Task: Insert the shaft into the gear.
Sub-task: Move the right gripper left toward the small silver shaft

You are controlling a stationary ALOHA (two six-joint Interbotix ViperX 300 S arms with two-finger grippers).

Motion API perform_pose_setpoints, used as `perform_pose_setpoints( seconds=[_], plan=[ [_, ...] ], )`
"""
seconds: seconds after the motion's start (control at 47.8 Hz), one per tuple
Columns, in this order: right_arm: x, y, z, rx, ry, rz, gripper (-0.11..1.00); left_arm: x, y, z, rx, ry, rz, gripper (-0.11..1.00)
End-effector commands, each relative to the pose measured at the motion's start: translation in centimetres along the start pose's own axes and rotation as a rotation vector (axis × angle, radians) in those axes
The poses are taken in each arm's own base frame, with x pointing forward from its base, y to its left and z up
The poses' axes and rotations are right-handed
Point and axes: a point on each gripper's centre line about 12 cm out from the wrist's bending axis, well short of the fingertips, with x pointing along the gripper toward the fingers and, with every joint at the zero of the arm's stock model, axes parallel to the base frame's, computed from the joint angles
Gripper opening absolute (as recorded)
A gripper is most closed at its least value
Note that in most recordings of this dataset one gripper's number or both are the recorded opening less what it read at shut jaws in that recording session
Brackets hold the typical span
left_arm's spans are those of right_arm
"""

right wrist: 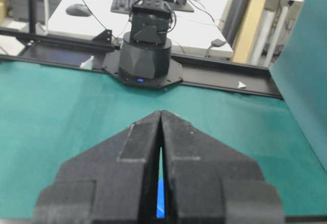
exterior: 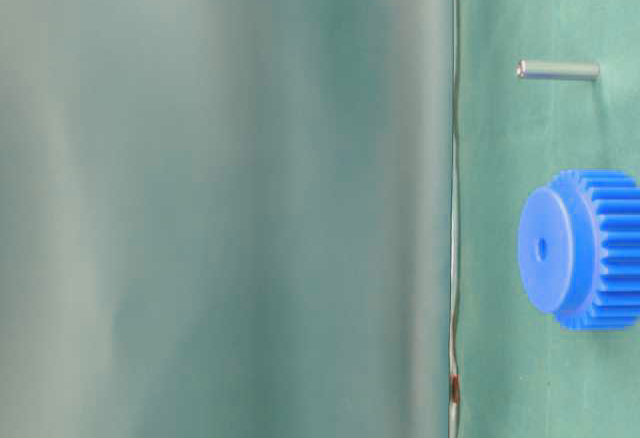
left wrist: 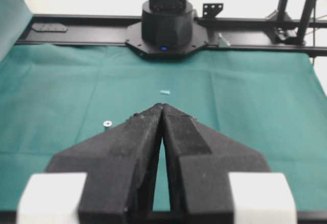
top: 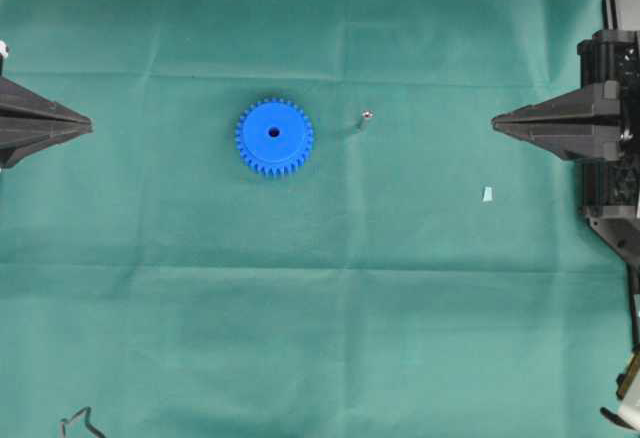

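While both arms sit at the table's outer edges, the parts lie apart from them on the cloth between.

Left gripper (top: pixel 88 125): at the left edge of the overhead view, tip pointing toward the table centre. In the left wrist view (left wrist: pixel 162 106) the two black fingers (left wrist: pixel 127 147) meet at the tips, with only a thin slit behind them; nothing is pinched and nothing is touched.

Right gripper (top: pixel 494 121): at the right edge of the overhead view, tip pointing toward the left gripper. In the right wrist view (right wrist: pixel 160 112) its fingers (right wrist: pixel 196 147) are pressed together at the tips; nothing is held. A sliver of blue shows through the slit low between them.

Gear (top: pixel 274 136): bright blue, lying flat on the green cloth (top: pixel 320 308), centre hole facing up, left of table centre. It is well apart from both grippers. The table-level view (exterior: pixel 580 249) shows its toothed rim and raised hub.

Shaft (top: pixel 365 117): small silvery pin standing on end on the cloth, near the gear on its right-hand side, not touching it. The table-level view (exterior: pixel 558 70) shows it upright, separate from the gear. The left wrist view (left wrist: pixel 107 124) shows its round end.

Pale-blue scrap (top: pixel 487 194): on the cloth near the right gripper, not touching it.
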Motion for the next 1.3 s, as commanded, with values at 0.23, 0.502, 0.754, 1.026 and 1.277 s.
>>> perform_pose_setpoints(
  seconds=[0.23, 0.502, 0.754, 1.026, 1.277],
  plan=[
    [0.7, -0.4, 1.3, -0.009, 0.031, -0.02, 0.02, 0.5, -0.1, 1.7, 0.007, -0.02, -0.009, 0.0],
    [2.1, -0.7, 1.9, -0.01, 0.048, -0.034, 0.02, 0.5, -0.1, 1.6, 0.007, -0.014, -0.008, 0.0],
    [4.5, -2.4, -0.3, 0.021, 0.146, -0.102, 0.13, 0.5, -0.1, 1.5, 0.005, -0.005, -0.008, 0.0],
    [7.3, -4.0, -5.0, 0.047, 0.299, -0.158, 0.89, 0.5, -0.1, 1.3, 0.005, 0.008, -0.008, 0.0],
    [9.1, -5.5, -10.5, 0.096, 0.417, -0.218, 0.84, 0.5, -0.1, 1.3, 0.005, 0.011, -0.008, 0.0]
  ],
)
